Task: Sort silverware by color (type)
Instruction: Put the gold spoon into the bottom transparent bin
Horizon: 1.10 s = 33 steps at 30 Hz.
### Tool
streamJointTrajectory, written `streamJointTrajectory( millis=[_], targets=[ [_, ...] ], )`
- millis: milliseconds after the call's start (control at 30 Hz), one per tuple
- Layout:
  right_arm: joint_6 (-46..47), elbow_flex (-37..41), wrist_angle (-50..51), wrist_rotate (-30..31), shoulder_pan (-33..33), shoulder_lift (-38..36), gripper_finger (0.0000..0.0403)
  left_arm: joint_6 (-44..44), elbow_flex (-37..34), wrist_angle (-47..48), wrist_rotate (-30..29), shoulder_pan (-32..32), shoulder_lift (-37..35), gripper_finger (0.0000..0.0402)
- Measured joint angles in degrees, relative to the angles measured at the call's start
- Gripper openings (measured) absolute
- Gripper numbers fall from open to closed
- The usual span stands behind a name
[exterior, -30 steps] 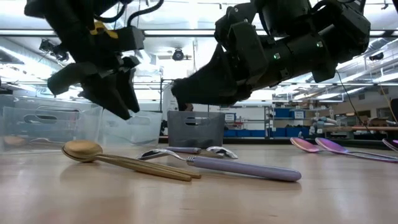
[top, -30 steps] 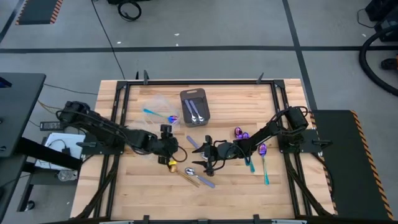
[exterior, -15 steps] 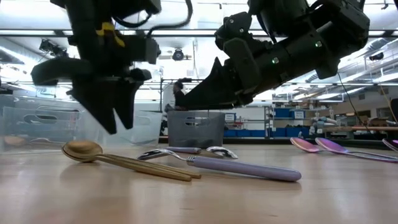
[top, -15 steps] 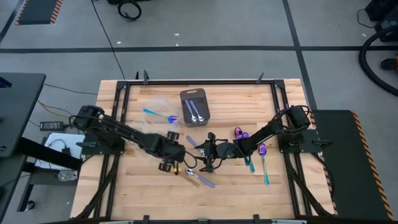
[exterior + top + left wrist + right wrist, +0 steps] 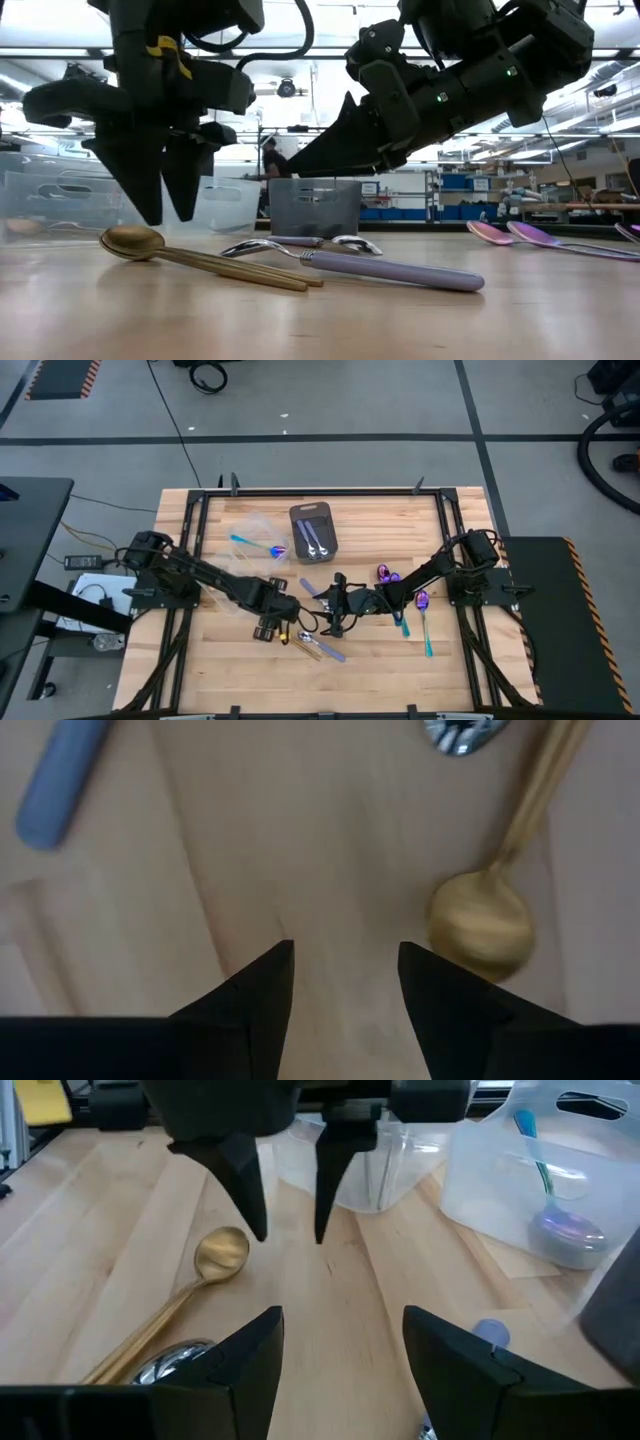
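Hovering with fingers spread just at nine o'clock of the gold spoon [image 5: 300, 641] on mid-table, the left gripper [image 5: 270, 628] risks closing on bare wood, while the empty, spread right gripper [image 5: 327, 618] crowds at three o'clock.

Both arms low, jaws apart

gold spoon [image 5: 480, 925]: handle cut off by edge | silver spoon bowl [image 5: 462, 734]: cropped | blue handle [image 5: 58, 778]: end out of frame
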<state>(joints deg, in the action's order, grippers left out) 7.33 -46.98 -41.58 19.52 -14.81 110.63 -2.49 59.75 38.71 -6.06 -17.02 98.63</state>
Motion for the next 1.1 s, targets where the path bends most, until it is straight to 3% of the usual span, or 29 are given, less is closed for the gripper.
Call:
streamJointTrajectory(
  millis=[467, 900, 1100],
  targets=[
    [0.01, 0.0, -0.15, -0.08, 0.04, 0.0, 0.0215, -5.58, 0.0, -0.75, 1.92, -1.35, 0.0, 0.0187],
    [0.01, 0.0, -0.13, -0.08, 0.04, 0.02, 0.0215, -5.23, 0.0, -2.75, 1.89, -2.58, 0.0, 0.0187],
    [0.0, 0.0, -0.13, -0.08, 0.04, 0.04, 0.0215, -6.31, 0.0, -7.58, 6.71, -2.71, 0.0, 0.0187]
  ],
)
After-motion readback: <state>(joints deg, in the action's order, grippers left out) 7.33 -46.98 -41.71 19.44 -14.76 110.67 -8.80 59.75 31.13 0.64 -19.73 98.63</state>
